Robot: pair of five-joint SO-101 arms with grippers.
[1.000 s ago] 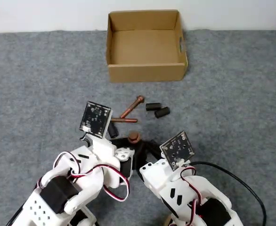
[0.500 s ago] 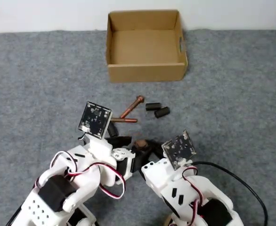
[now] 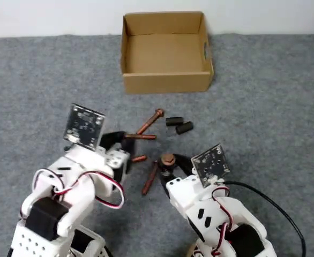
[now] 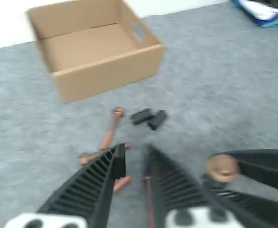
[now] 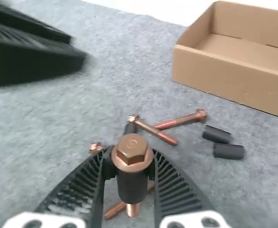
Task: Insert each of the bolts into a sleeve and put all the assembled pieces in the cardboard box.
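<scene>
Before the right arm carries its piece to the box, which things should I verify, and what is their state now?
1. Bolt seated through sleeve: ok, head above, tip out below.
2. Right gripper shut on the sleeve: ok.
3. Left gripper apart from the piece: ok, open, holding nothing.
4. Cardboard box open upward: ok.
5. Way to the box: cannot tell; loose bolts and spare sleeves lie on the carpet between.

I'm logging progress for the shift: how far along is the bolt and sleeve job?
Done: one bolt is seated in a sleeve. In hand: the right end effector grips that pair. Still to do: the box is empty, other bolts and three sleeves lie loose on the carpet, and the left end effector is open.
</scene>
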